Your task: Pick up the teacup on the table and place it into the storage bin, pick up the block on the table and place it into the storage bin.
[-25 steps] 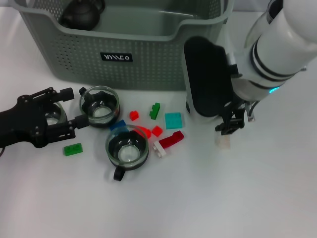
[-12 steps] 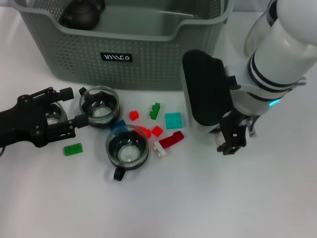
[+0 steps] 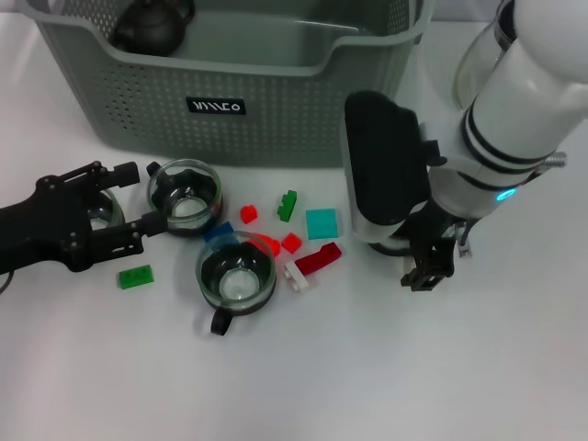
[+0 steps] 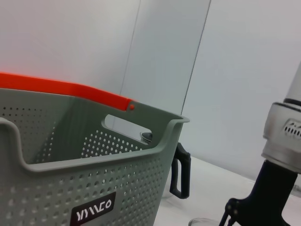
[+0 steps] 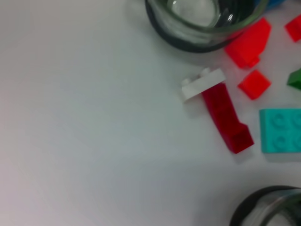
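Two glass teacups (image 3: 186, 197) (image 3: 236, 274) stand in front of the grey-green storage bin (image 3: 276, 119), and a third one (image 3: 99, 209) stands on the table below my open black left gripper (image 3: 136, 199). Small blocks lie scattered by the cups: teal (image 3: 322, 223), dark red (image 3: 318, 259), white (image 3: 296, 274), green (image 3: 135, 276) and red (image 3: 291, 243). My right gripper (image 3: 424, 269) hangs low over the bare table, right of the blocks. The right wrist view shows a teacup (image 5: 207, 19), the white block (image 5: 203, 84), the dark red block (image 5: 228, 117) and the teal block (image 5: 280, 129).
A black teapot (image 3: 152, 26) sits inside the bin at its left end. A glass carafe (image 3: 478, 64) stands behind my right arm, and its black handle (image 4: 181, 172) shows beside the bin (image 4: 94, 188). White table stretches toward the front edge.
My right gripper has come down and forward over the table, right of the blocks. A pale block seen under it a second ago is now mostly hidden. The left arm has not moved.
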`<state>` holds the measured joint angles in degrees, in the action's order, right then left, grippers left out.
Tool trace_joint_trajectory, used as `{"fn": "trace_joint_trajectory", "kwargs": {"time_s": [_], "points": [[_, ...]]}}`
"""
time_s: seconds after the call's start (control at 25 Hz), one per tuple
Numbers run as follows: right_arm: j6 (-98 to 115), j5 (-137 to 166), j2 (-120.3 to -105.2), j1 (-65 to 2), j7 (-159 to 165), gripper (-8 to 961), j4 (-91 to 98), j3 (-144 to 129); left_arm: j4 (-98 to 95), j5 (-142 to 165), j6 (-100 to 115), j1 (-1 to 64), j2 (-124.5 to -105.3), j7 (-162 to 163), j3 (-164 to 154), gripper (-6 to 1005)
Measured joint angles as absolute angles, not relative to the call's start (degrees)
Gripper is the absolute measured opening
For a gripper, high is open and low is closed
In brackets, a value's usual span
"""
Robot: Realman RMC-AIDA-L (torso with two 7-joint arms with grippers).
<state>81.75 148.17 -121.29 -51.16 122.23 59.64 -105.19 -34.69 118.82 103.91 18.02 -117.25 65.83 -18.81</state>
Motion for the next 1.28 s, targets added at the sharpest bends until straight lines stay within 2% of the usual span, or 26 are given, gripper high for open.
{"fn": "trace_joint_trajectory", "kwargs": {"time_s": [0.48, 0.68, 1.04, 1.28], "points": [[81.79, 145.74, -121.11, -53.37, 124.16, 569, 55.35, -104.04, -34.56, 118.82, 103.47, 18.07, -117.25, 65.83, -18.81, 839], [81.95, 145.74, -121.04, -53.44, 124.16, 339, 55.54, -103.68, -34.52, 118.82, 103.24, 18.11, -117.24, 65.83, -18.81, 840], [84.07, 145.75, -120.94, -53.93, 123.75, 116, 56.59, -100.79, -34.54, 118.82, 103.24, 18.1, -117.25, 65.83, -18.81, 840], [93.7, 142.04, -120.57, -52.86, 118.01, 55, 62.53, -90.1, -34.54, 118.82, 103.26, 18.11, -117.25, 65.83, -18.81, 840]]}}
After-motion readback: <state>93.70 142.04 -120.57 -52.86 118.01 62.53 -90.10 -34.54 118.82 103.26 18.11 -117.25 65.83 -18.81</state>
